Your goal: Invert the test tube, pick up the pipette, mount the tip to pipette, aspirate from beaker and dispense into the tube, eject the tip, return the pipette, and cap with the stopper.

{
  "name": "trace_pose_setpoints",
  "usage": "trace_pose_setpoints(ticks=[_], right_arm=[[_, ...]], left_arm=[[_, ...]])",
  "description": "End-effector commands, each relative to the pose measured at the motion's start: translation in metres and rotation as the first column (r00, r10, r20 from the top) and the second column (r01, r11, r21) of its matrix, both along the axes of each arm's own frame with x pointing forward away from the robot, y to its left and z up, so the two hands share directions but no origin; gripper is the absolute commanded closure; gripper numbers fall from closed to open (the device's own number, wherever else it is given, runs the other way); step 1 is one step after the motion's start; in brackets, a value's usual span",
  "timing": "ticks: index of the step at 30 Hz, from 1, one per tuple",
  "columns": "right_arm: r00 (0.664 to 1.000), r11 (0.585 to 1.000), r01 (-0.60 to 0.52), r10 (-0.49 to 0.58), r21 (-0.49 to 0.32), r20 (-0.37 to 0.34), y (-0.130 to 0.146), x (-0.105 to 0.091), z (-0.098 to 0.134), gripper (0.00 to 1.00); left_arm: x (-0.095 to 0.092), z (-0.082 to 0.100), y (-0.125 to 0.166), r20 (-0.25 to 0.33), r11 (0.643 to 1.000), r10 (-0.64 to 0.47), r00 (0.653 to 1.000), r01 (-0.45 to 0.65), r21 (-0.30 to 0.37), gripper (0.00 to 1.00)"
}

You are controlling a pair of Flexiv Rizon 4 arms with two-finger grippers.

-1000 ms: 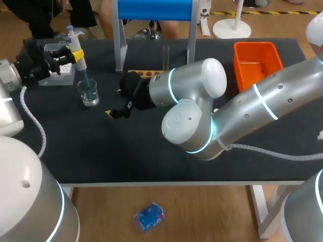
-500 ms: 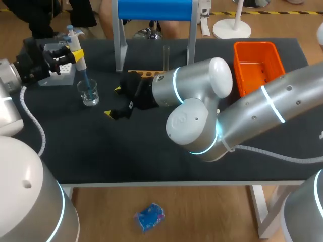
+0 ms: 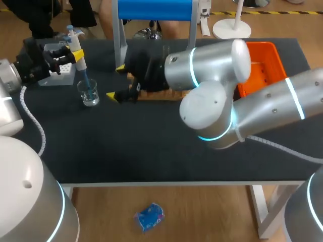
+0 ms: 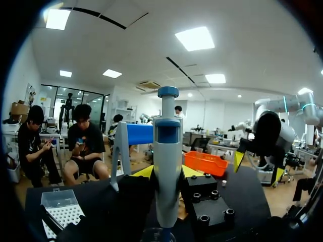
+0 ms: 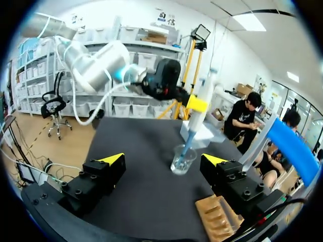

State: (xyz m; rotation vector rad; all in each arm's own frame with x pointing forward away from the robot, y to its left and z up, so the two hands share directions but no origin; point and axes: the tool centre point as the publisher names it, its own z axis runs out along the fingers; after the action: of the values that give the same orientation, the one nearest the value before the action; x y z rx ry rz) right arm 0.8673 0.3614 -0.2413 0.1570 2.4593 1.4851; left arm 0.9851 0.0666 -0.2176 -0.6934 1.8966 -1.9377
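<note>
table (image 3: 126,146): dark matte top, white legs | floor (image 3: 202,217): wood-toned | light: ceiling panels (image 4: 196,38) lit

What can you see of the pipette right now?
The pipette is white-grey plastic with a blue plunger button on top and a blue tip mounted. The left gripper is shut on its body, holding it roughly upright, tip down inside the glass beaker.

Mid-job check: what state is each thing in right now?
Pipette: upright, held, tip down in the beaker.
Beaker: upright.
Test tube: upright in the rack.
Left jaws: shut on the pipette.
Right jaws: open, empty.
</note>
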Motion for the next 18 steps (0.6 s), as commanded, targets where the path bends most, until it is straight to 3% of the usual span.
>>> trace_pose_setpoints(ticks=[1, 12, 15, 18], right_arm=[[0.974, 0.979, -0.204, 0.201, -0.012, -0.103, -0.046, -0.003, 0.044, 0.00], [0.936, 0.942, -0.335, 0.330, -0.022, -0.123, -0.049, 0.037, 0.086, 0.00], [0.910, 0.920, -0.392, 0.386, -0.010, -0.152, -0.046, 0.047, 0.096, 0.00], [0.857, 0.874, -0.486, 0.474, -0.011, -0.201, -0.035, 0.053, 0.104, 0.00]], left_arm=[[0.000, 0.000, 0.000, 0.001, 1.000, 0.003, 1.000, -0.003, 0.000, 1.00], [0.000, 0.000, 0.000, 0.001, 1.000, 0.003, 1.000, -0.003, 0.000, 1.00], [0.000, 0.000, 0.000, 0.001, 1.000, 0.003, 1.000, -0.003, 0.000, 1.00], [0.000, 0.000, 0.000, 0.001, 1.000, 0.003, 1.000, -0.003, 0.000, 1.00]])
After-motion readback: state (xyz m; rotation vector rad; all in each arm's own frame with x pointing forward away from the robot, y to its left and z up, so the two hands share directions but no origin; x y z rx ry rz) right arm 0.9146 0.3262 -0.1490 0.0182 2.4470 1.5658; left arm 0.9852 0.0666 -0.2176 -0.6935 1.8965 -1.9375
